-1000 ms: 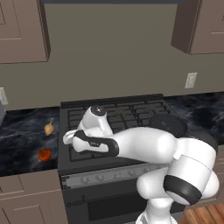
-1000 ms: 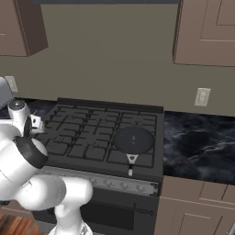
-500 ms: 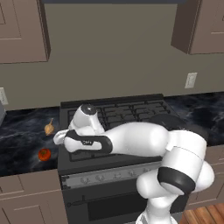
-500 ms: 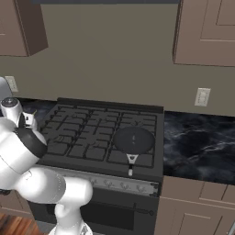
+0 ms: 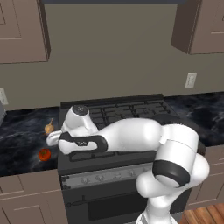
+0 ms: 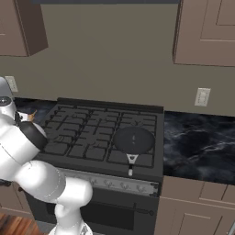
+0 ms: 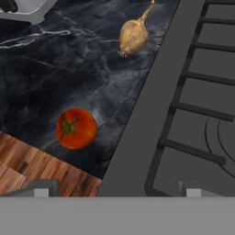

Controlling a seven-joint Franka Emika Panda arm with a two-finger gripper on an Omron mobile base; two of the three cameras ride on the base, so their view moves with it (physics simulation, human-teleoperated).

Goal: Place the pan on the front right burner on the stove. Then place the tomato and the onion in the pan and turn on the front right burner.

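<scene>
Reaching for the small glossy red-orange tomato (image 7: 76, 128) on the dark marble counter (image 7: 55, 73) left of the stove (image 7: 193, 92), the wide-open gripper (image 7: 114, 193) should centre over it before descending.

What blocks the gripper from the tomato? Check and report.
Nothing visible does. In the hand view the tomato sits alone on the dark marble counter, with bare counter around it; the onion lies apart, farther along. The stove edge runs beside it, not across the path.
</scene>
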